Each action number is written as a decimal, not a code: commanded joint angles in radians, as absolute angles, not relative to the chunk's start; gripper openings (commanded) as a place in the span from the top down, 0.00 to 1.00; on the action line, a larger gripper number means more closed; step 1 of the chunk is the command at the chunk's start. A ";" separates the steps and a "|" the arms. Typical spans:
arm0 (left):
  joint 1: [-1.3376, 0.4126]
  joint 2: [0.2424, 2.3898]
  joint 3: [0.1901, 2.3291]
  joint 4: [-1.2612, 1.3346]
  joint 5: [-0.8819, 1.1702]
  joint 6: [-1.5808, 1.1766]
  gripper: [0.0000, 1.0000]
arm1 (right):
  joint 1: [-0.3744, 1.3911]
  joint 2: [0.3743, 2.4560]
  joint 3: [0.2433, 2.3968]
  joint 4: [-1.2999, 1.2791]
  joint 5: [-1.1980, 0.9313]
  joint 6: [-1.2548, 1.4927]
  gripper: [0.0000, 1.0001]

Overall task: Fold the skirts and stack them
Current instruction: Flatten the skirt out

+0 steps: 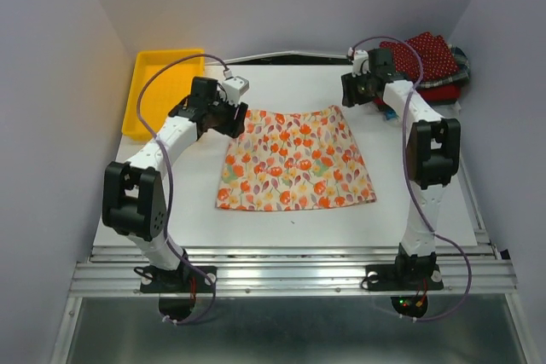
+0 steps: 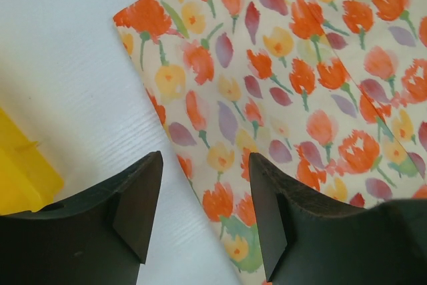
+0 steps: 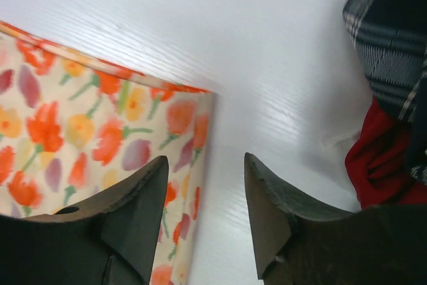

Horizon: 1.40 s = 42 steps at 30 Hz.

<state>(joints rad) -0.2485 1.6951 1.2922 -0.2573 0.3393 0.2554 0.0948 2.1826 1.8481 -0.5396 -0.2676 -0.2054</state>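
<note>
Left gripper [image 2: 204,165] jaws apart above cream skirt [image 1: 294,159] far-left corner; right gripper [image 3: 205,165] apart too, above far-right corner; both empty.

The flat white table [image 1: 281,223] carries a cream cloth skirt with orange-red flower print [image 1: 294,159], spread flat at centre. A yellow rectangular plastic tray [image 1: 162,66] occupies the far left corner, and a heap of crumpled cloth skirts [image 1: 431,61] the far right corner.

One high view, two wrist views.
Top camera looks down from behind my bases [image 1: 177,280]; wrist cameras sit close, each sharing the cream skirt [image 1: 294,159] with it.
</note>
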 commanded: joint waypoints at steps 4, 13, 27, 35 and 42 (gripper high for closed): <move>-0.308 1.641 1.152 -0.319 0.364 0.318 0.37 | 0.181 2.158 1.852 -0.471 -0.305 -0.271 0.52; -0.319 1.713 1.147 -0.351 0.357 0.296 0.43 | 0.181 2.272 1.792 -0.460 -0.134 -0.411 0.71; -0.282 2.180 1.809 -0.437 0.175 0.368 0.55 | 0.215 1.841 1.177 -0.651 -0.223 -0.507 0.87; -0.299 2.122 1.988 -0.483 0.308 0.428 0.33 | 0.403 1.566 1.178 -1.032 -0.613 -0.549 0.75; -0.354 1.809 1.600 -0.442 0.391 0.439 0.32 | 0.393 1.643 1.368 -0.878 -0.493 -0.420 0.74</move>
<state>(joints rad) -0.3145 1.9961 1.7317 -0.4225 0.3023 0.4103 0.4122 1.5993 1.2896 -0.9741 -0.5236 -0.4923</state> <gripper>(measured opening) 0.680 0.255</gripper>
